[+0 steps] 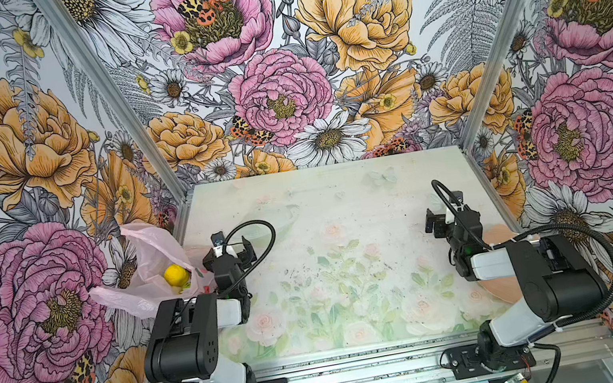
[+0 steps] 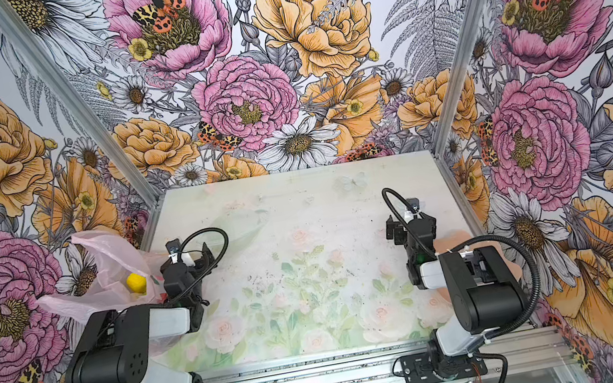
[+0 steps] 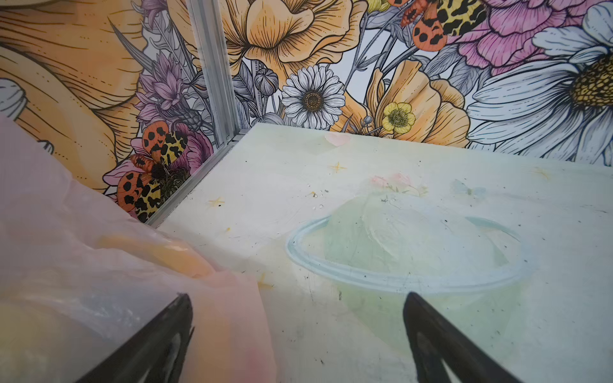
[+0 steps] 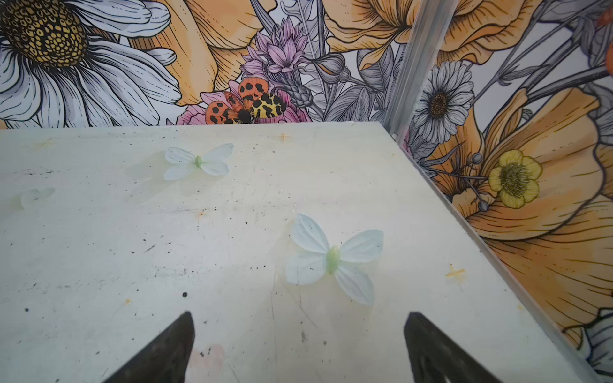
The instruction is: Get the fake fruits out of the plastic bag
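I'm seeing zero progress: lemon (image 1: 176,275) sitting inside pink plastic bag (image 1: 145,255) at nine o'clock; left gripper (image 3: 297,297), right gripper (image 4: 298,315) both hanging open, empty.

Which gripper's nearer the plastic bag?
Left. The left gripper sits right beside the plastic bag; the right gripper is far off on the opposite side of the workspace.
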`<state>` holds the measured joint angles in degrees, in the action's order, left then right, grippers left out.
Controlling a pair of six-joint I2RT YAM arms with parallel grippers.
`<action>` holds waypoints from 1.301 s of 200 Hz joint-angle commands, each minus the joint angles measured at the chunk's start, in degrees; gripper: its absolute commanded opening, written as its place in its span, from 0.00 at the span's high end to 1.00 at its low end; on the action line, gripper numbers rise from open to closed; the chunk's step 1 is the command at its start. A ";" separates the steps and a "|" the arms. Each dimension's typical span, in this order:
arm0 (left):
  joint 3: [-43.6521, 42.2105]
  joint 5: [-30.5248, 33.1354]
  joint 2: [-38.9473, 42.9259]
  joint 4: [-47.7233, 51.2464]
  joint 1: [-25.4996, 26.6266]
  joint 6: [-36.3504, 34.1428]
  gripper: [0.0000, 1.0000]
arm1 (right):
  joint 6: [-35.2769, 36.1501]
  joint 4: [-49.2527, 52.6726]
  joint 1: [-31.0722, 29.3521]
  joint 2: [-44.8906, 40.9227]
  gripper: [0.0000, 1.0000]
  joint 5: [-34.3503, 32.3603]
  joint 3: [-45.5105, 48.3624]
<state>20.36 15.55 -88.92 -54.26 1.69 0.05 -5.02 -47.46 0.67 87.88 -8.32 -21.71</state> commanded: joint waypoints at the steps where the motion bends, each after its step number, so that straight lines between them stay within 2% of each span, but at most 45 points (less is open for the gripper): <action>1: 0.76 -1.31 0.07 -0.79 -0.29 0.08 0.01 | 0.05 -1.62 -0.23 -0.07 0.01 -0.56 -0.82; 207: 0.66 -2.48 0.13 -0.86 -0.82 0.13 0.01 | 0.04 -1.66 -0.27 -0.15 0.00 -0.45 -0.80; 227: 0.17 -6.23 4.02 1.59 0.88 -2.99 0.01 | 1.15 -2.15 -0.55 -1.05 0.01 0.53 -0.27; 260: 1.96 2.05 15.87 13.68 8.92 -8.66 0.01 | 5.15 9.20 -4.92 -11.63 0.01 -2.91 -2.23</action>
<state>20.38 13.69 -80.68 -48.60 5.76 -3.60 -3.27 -44.27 -1.45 84.29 -8.78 -21.71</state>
